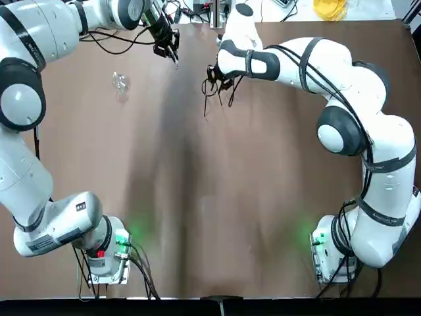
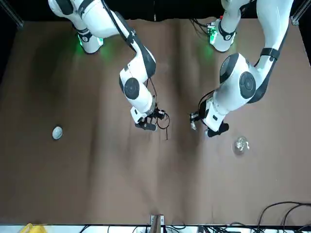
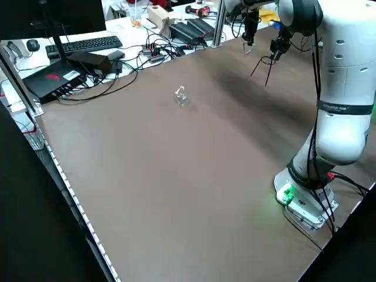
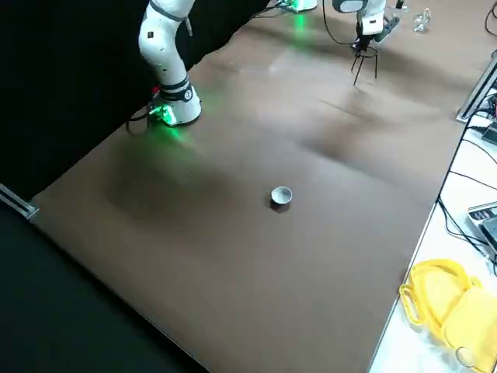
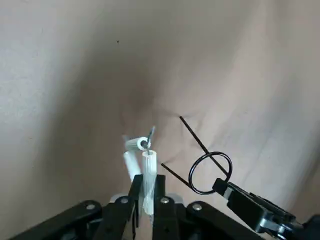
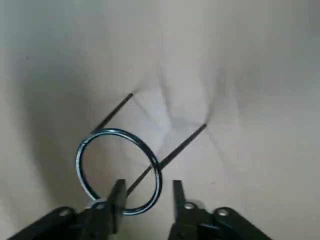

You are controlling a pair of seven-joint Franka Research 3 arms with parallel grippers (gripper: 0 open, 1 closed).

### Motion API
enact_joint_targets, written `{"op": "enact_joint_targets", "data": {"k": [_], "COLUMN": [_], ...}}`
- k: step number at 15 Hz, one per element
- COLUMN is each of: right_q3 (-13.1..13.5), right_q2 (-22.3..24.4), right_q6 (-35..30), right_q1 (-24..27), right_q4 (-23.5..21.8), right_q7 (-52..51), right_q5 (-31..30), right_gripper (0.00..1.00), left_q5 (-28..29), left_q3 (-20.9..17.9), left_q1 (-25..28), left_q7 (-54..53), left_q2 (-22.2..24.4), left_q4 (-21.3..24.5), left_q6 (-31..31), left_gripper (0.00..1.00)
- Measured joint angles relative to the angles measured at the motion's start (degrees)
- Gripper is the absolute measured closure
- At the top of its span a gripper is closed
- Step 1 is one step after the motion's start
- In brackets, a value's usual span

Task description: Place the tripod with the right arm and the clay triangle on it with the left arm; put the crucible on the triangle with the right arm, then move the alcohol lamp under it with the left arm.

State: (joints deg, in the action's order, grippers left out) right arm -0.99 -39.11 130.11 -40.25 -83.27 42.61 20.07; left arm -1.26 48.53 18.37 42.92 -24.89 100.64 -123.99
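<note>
Fingers of the left gripper [image 5: 146, 182] are nearly together, pinching the clay triangle [image 5: 149, 172], whose white tubes stick out past the tips. That gripper hangs over the far half of the bench [image 1: 158, 171], just beside the tripod [image 2: 167, 127]. Fingers of the right gripper [image 6: 148, 192] are wide apart, with one tip at the tripod's ring; whether it touches the ring I cannot tell. This gripper is also over the far half, facing the left one. The tripod has its ring up and its legs pointing down toward the bench. On the bench at the robot's left, beyond the left gripper, is the alcohol lamp [image 3: 183, 97], clear and glinting. The crucible [image 4: 281, 196] sits upright on the bench, well apart from the tripod, out on the robot's right side.
</note>
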Motion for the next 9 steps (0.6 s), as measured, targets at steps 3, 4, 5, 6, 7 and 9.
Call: {"op": "enact_joint_targets", "data": {"k": [3,4,5,6,7,9], "right_q3": [0.16,0.38,0.62,0.75,0.86,0.98], "right_q2": [0.04,0.12,0.36,0.93,1.78,4.15], "right_q6": [0.09,0.08,0.03,-0.65,-2.7,-9.36], "right_q1": [0.24,0.53,1.16,2.28,3.91,8.53], "right_q4": [2.13,2.71,3.1,3.36,3.52,3.81], "right_q7": [1.93,2.01,1.86,1.11,-0.5,-5.55], "right_q5": [0.03,0.03,0.03,0.03,0.03,0.03], "right_gripper": [0.29,0.29,0.29,0.29,0.29,0.29], "left_q5": [0.0,-0.16,-0.58,-1.28,-2.34,-4.04], "left_q3": [0.04,0.11,0.13,0.15,0.15,0.16], "left_q1": [-0.49,-0.99,-1.73,-2.58,-3.54,-5.57], "left_q7": [0.0,0.0,0.0,0.0,0.0,0.04], "left_q2": [-0.55,-0.71,-0.9,-1.15,-1.45,-2.14], "left_q4": [-0.19,-0.21,-0.24,-0.4,-0.87,-2.13], "left_q6": [0.0,0.0,0.0,-0.06,-0.14,-0.39], "left_gripper": [0.88,0.88,0.88,0.88,0.88,0.88]}}
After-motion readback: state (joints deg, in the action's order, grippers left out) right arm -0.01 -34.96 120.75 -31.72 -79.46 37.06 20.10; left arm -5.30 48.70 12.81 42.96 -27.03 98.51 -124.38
